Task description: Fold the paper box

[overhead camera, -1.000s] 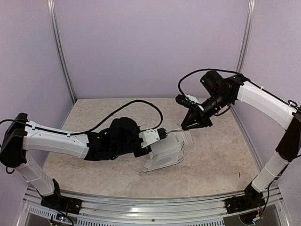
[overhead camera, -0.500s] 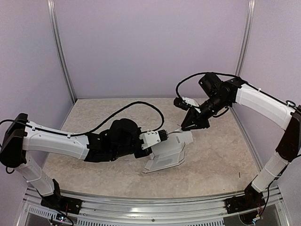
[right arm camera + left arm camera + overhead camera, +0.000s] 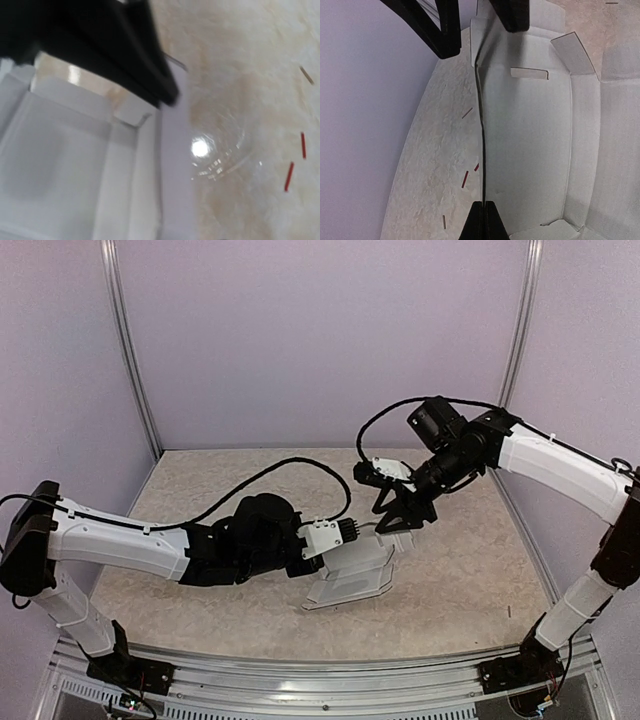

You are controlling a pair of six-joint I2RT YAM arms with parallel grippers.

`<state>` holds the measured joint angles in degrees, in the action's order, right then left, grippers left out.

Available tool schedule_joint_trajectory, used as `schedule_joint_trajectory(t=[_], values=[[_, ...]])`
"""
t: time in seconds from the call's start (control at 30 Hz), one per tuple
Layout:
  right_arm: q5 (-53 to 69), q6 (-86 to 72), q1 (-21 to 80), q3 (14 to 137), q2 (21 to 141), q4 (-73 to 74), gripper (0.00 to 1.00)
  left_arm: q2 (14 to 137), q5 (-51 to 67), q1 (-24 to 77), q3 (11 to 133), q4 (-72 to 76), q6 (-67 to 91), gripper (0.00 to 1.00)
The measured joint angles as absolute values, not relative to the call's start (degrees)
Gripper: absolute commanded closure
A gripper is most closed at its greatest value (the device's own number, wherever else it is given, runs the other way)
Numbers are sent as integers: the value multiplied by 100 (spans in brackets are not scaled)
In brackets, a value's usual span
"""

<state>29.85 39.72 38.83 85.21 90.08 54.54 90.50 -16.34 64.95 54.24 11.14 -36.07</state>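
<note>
The paper box is a pale card blank, partly folded, lying mid-table with one wall raised. My left gripper is shut on the raised wall's top edge. In the left wrist view the card runs edge-on up from the closed fingertips. My right gripper is open at the box's far end. Its two black fingers stand either side of the wall's end. In the right wrist view one black finger lies over the box's corner. That view is blurred.
Small red and dark scraps lie on the marbled tabletop. Purple walls with aluminium posts close in the back and sides. A metal rail runs along the front edge.
My right gripper has moved left and down to the far end of the box's raised wall. The box has barely moved. The left arm has barely moved.
</note>
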Motion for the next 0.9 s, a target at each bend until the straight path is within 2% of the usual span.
schedule_joint_trajectory(t=[0.57,0.9], values=[[2587,4112,4034,8938,8978,5470,59,9050,-1656,6525,5426,1114,-3656,100],[2130,4128,4034,8976,9037,5448,58,9050,-1660,6567,5424,1129,-3677,100]])
